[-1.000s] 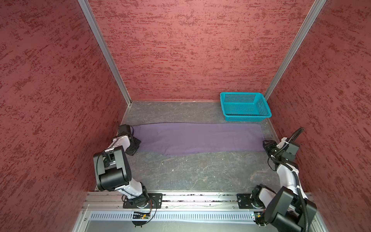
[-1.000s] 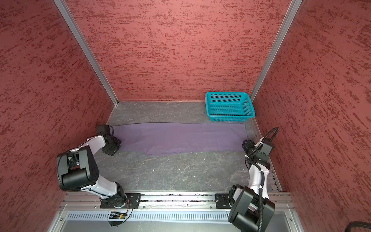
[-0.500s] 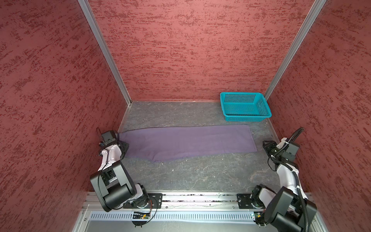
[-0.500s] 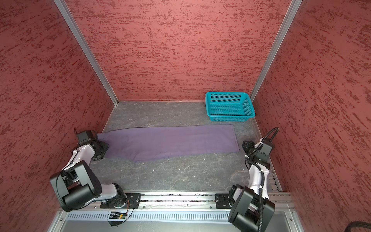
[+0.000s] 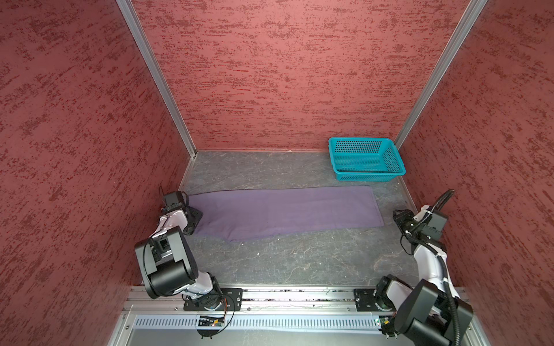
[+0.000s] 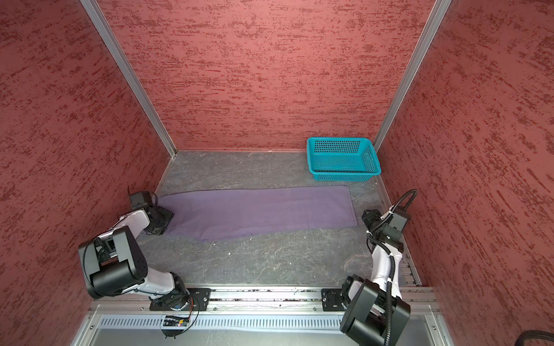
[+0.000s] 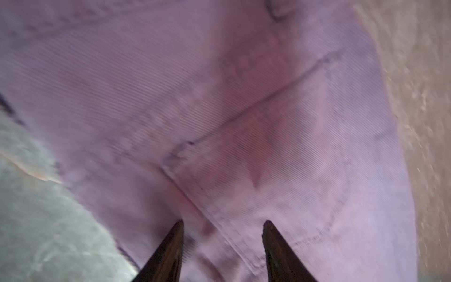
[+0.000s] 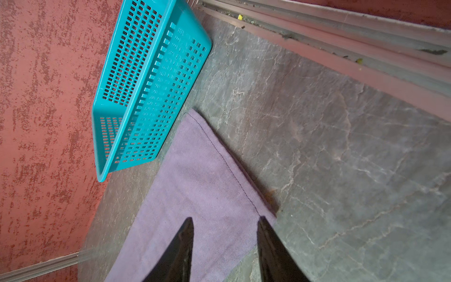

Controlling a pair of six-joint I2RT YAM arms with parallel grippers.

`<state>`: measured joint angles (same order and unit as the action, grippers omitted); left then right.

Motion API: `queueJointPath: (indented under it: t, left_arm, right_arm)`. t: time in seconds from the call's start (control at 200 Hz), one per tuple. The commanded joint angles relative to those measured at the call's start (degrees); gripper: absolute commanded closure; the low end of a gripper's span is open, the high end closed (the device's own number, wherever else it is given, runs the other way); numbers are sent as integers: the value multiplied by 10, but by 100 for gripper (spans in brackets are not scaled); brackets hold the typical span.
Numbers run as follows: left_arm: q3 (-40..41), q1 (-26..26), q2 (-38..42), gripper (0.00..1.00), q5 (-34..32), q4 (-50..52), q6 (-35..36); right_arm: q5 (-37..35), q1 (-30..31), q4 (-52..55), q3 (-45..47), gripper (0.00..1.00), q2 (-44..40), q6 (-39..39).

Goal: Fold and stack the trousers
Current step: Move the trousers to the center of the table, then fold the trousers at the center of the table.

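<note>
Plainly, the left gripper (image 7: 223, 222) stands released: its two dark fingers (image 7: 170, 251) are spread apart over the wider end of the trousers (image 7: 219, 109), with nothing pinched between them. That wrist view is blurred, so I cannot tell whether the tips touch the cloth. A stitched seam and a pocket edge cross the fabric just ahead of them.

The right gripper (image 8: 226, 217) is likewise released. Its fingers (image 8: 273, 249) are parted, with the hem corner of the trousers seen between them, one tip against purple cloth and the other against bare table (image 8: 341, 171). In a top view this gripper (image 5: 397, 214) sits apart from the hem, close to the table's right edge, while the left one (image 5: 195, 217) rests at the cloth's opposite end by the left edge.

The trousers (image 5: 284, 212) lie flat as one long lavender strip across the middle of the table, running from the left edge nearly to the right. The near edge slants outward toward the wide left end, and the right end is cut square with a stitched hem.

Beyond the hem, a teal perforated basket (image 5: 367, 177) stands in the far right corner, just beside the cloth's far corner. Both arms rise from a metal rail (image 5: 299, 295) along the near edge, and red textured walls (image 5: 284, 75) close in the other three sides.
</note>
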<state>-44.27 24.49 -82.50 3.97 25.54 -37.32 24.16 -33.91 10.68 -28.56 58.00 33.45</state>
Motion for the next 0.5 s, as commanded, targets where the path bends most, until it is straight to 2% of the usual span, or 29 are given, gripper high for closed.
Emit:
queueJointPath:
  t: [0.0, 0.095, 0.195, 0.276, 0.341, 0.496]
  left_arm:
    - [-29, -81, 43, 47, -15, 21, -4]
    - [-67, -191, 65, 47, -52, 39, -9]
    - [-113, -318, 63, 47, -109, 42, -12]
    - [-146, -405, 44, 48, -134, 33, -16]
    - [-168, -465, 20, 49, -143, 23, -21]
    - [-224, -573, -66, 51, -119, -4, -26]
  right_arm:
    - [-14, -2, 13, -15, 46, 29, -4]
    - [-28, -2, 23, -16, 34, 57, -1]
    - [-48, -2, 22, -11, 28, 61, -1]
    - [-51, -2, 18, -13, 28, 64, -3]
    - [-34, -2, 5, -13, 33, 69, 0]
    - [-1, 4, -17, -16, 38, 106, 9]
